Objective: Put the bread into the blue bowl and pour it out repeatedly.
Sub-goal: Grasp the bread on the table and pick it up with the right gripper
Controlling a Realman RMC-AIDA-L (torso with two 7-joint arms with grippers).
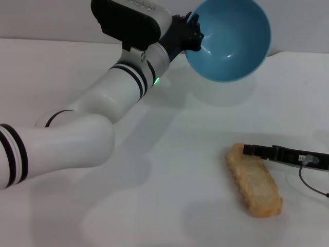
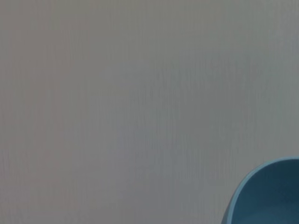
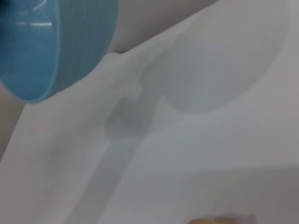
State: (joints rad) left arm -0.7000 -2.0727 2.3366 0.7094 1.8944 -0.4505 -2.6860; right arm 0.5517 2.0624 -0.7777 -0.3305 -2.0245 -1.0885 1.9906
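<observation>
Left arm: reaches across the desk (image 1: 154, 170) from the left side, raised above it.
Left tool (image 1: 191, 32): clamped on the near rim of the blue bowl (image 1: 231, 38), which is held in the air.
Blue bowl: tipped on its side, opening turned toward the robot; inside is empty.
Bread (image 1: 254, 180): lies on the desk at the right, pale underside up, well apart from the bowl.
Right tool (image 1: 247, 150): low at the right, tip touching the far end of the bread; whether its fingers are apart or together, I cannot tell.
Step in hand: judged to be the end of a pour, bowl emptied.
Next move: right tool must grip the bread; left tool must level the bowl to receive it.
</observation>
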